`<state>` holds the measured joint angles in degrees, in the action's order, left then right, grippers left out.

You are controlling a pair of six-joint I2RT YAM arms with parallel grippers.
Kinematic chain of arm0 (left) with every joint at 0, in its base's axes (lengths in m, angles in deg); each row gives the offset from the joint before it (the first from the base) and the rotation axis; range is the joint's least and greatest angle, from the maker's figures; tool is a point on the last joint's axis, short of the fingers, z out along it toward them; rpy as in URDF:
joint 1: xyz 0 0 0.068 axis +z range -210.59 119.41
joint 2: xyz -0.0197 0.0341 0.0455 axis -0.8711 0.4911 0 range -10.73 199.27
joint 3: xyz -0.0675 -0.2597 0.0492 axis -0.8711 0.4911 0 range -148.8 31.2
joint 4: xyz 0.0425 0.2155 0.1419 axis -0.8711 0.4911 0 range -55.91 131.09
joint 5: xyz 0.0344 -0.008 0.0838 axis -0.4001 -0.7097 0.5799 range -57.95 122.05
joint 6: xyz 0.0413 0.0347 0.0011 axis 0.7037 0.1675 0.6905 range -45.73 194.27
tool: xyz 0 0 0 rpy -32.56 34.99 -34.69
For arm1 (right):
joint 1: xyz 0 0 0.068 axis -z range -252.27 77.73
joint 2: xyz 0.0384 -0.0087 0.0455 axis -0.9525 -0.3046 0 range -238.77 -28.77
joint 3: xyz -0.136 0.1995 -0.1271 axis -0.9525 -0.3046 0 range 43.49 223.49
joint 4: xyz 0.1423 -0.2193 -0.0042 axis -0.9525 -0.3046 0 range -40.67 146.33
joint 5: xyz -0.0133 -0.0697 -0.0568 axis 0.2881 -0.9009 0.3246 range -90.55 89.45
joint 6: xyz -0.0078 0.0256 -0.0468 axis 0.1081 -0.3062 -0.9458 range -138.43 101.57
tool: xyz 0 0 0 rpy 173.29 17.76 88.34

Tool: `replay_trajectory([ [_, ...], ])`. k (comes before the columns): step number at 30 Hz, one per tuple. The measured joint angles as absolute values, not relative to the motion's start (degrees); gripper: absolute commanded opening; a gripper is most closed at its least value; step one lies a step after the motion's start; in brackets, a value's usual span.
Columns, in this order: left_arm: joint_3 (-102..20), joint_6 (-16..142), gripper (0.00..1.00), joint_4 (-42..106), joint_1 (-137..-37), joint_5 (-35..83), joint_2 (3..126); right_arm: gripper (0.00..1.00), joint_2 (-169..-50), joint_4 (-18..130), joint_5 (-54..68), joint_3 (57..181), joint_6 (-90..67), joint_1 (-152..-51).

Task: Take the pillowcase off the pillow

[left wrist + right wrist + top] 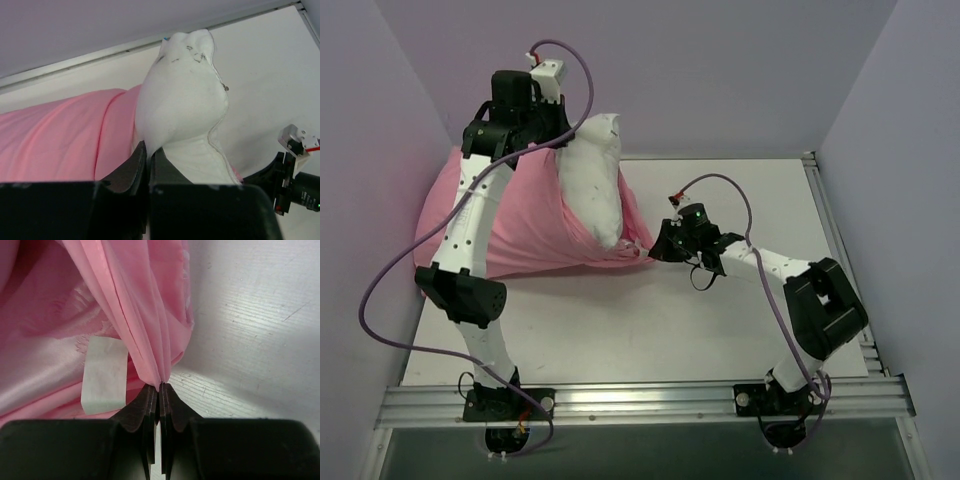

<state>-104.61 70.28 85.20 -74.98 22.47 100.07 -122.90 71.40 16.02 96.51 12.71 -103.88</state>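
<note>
Pink pillowcase (520,225), bunched on white pillow (595,190) (pointed corner bare). Left end effector (148,147) pinches pillow; right end effector (159,386) clamps pillowcase.

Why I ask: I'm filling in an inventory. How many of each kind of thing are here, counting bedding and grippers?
Pillow: 1
Pillowcase: 1
Grippers: 2, the left gripper and the right gripper
Total: 4

White table (720,330), lilac walls (720,70)
</note>
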Motion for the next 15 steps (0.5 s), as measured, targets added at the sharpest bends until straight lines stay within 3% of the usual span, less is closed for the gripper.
replay_trajectory([
  [1,-101.98,69.62,0.02,84.61,-74.98,21.29,98.5,0.04,-122.63,70.0,16.26,97.36,11.7,-103.73],
  [2,-99.05,68.79,0.02,83.49,-75.18,20.28,96.88,0.25,-122.04,68.47,16.35,98.26,10.8,-103.45],
  [5,-93.87,67.72,0.02,81.42,-76.36,18.99,93.95,0.67,-118.85,62.33,16.81,102.26,7.9,-102.27],
  [8,-91.97,67.7,0.02,80.35,-78.72,19.32,93.36,0.83,-113.87,56.89,16.94,108.9,5.17,-101.68],
  [15,-91.73,67.54,0.02,80.17,-81.65,19.58,94.3,0.93,-102.5,56.61,17.4,114.65,4.53,-105.85],
])
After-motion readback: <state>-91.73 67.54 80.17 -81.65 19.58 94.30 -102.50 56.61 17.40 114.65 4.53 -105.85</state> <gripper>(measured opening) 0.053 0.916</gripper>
